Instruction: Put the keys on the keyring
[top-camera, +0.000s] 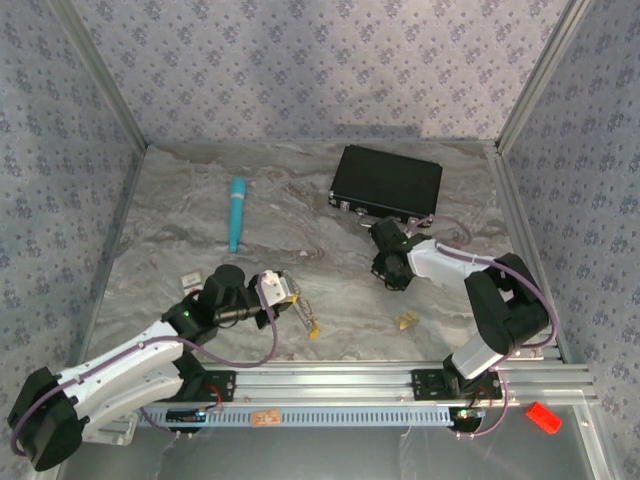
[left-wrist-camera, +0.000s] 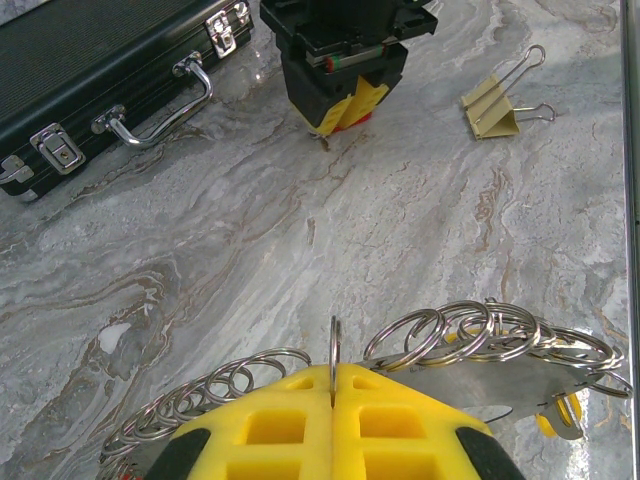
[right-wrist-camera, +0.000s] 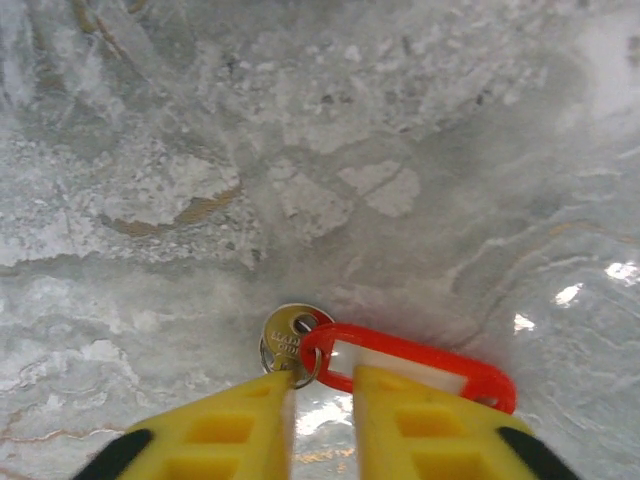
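— The black case is lying on the marble table. Where's your left gripper (left-wrist-camera: 333, 388)?
— Well left of the case, it's pinching the keyring (left-wrist-camera: 333, 345) tight. Your right gripper (right-wrist-camera: 322, 385), just beside the case, is hovering nearly closed around a red-tagged key (right-wrist-camera: 285, 338); whether it's gripping, I cannot tell.

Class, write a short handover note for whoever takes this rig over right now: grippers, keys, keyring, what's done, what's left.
Left gripper: shut on the keyring.
Right gripper: jaws narrow, astride the red-tagged key on the table near the black case; grip unconfirmed.
Done: a yellow-tagged key seems to hang on the keyring.
Left: lift the red-tagged key, thread it on.
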